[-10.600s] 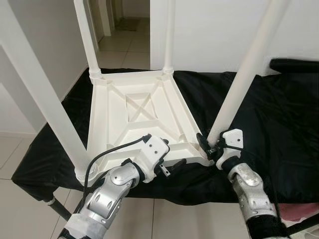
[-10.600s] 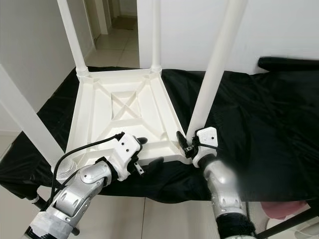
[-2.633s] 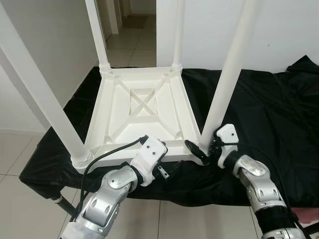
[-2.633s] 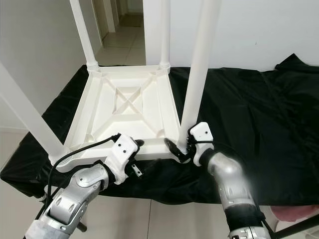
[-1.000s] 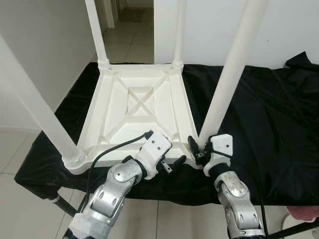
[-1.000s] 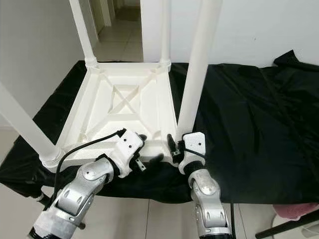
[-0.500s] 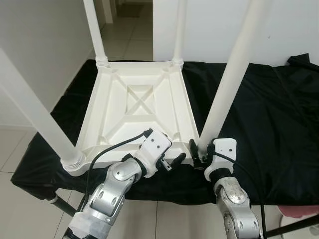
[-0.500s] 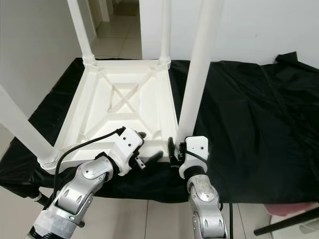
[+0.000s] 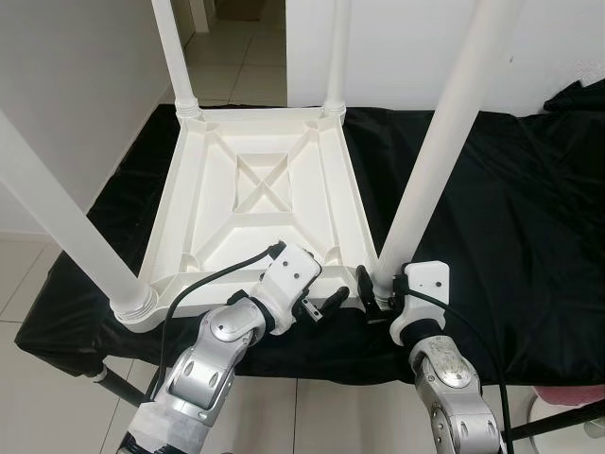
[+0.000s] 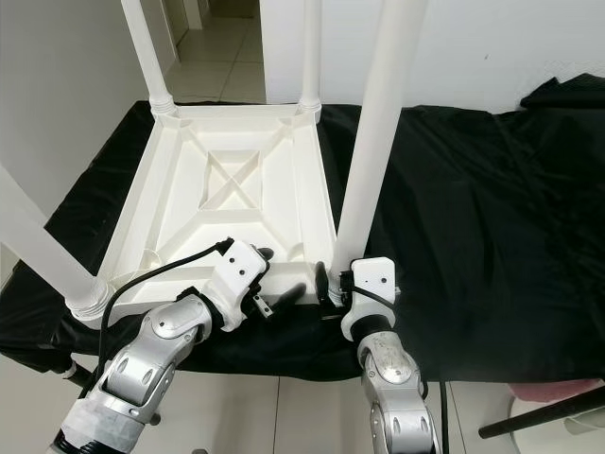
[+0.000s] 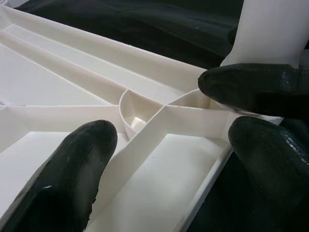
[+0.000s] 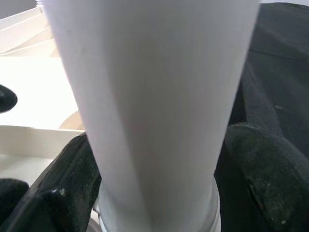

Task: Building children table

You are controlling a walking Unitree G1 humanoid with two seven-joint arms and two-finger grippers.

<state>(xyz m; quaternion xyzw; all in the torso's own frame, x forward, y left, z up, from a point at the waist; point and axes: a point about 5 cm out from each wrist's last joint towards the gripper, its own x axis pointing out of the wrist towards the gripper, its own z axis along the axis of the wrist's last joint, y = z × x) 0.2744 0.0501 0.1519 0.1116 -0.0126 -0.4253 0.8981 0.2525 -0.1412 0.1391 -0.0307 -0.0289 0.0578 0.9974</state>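
While upright from the upturned table top (image 9: pixel 260 203), near-right leg (image 9: pixel 430 180) sits between right gripper (image 9: pixel 376 295) fingers, pinched at base; left gripper (image 9: pixel 317 305) spread over near edge.

no readable text, no labels, no brand marks, no numbers on any surface

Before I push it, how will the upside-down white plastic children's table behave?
The white plastic table probably stays stiff, given its ribbed underside. It looks light and may slide on the black cloth. Its four tall legs could make it tip; the right gripper brackets one leg.
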